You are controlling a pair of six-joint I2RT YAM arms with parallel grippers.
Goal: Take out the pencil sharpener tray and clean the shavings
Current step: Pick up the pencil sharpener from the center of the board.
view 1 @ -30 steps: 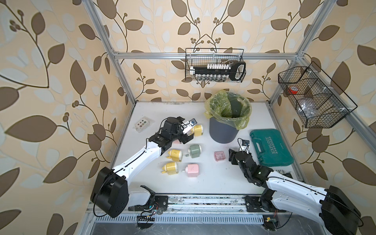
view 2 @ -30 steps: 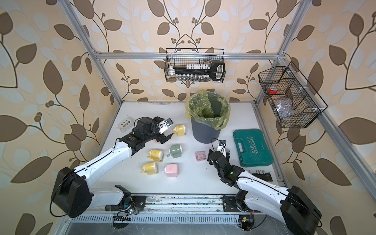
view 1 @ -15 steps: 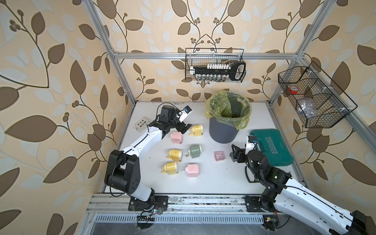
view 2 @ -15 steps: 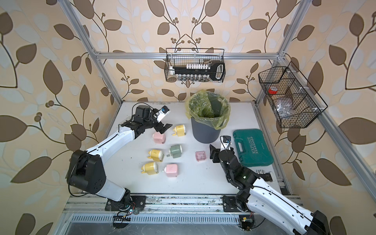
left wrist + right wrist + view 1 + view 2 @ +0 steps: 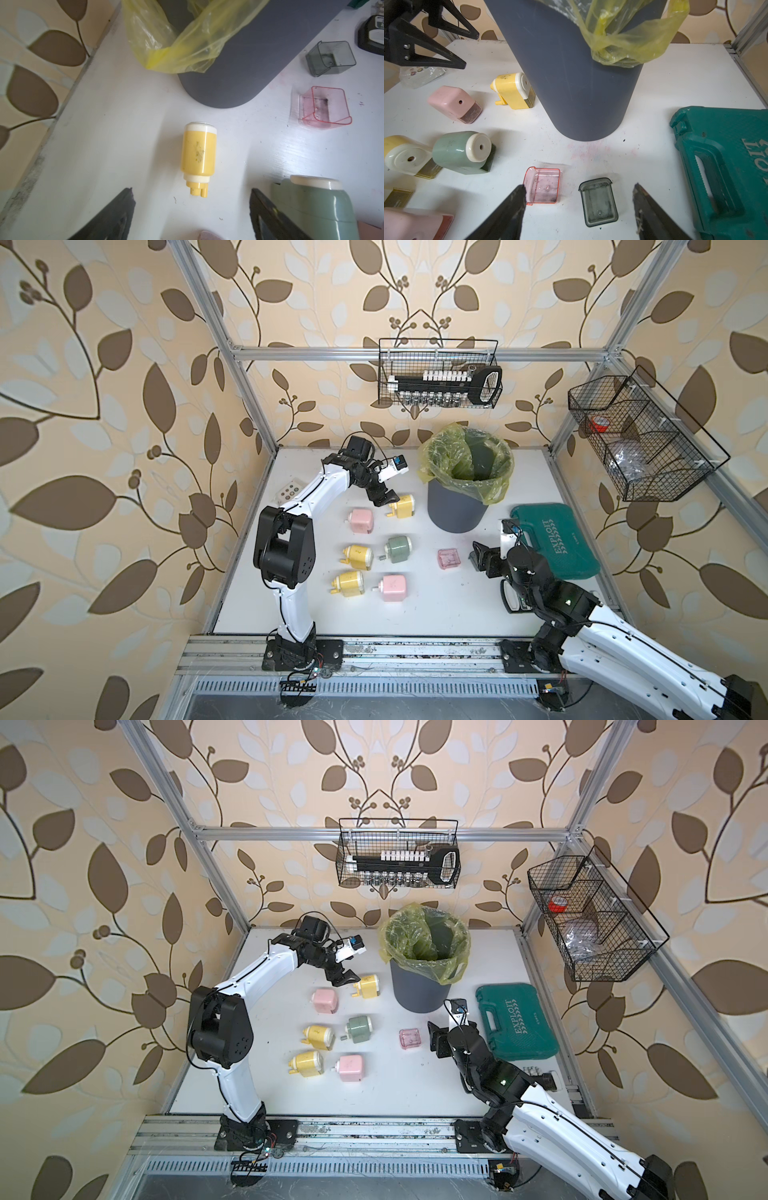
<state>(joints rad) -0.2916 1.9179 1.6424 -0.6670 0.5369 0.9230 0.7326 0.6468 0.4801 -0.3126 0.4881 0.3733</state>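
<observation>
From where I stand, the left claw (image 5: 385, 499) hangs just above the yellow sharpener (image 5: 198, 153) that sits beside the grey bin (image 5: 457, 506). Its jaws are spread and it is carrying nothing. My guess is that it is lining up to pin that body down, since the sharpener's amber tray (image 5: 530, 100) is still slotted in its base. The right claw (image 5: 477, 558) is low over the bench (image 5: 415, 614) on the other side of the bin, likewise released and empty, with the smoky grey tray (image 5: 599, 205) lying between its fingers and the pink tray (image 5: 543, 187) just beside one tip. Both trays lie mouth up, close to the bin, which looks a sensible spot for tipping them out. They show only dark smudges inside, and I can't pick out a heap of shavings anywhere. Whatever remains is presumably inside the sharpeners that have not been opened.
</observation>
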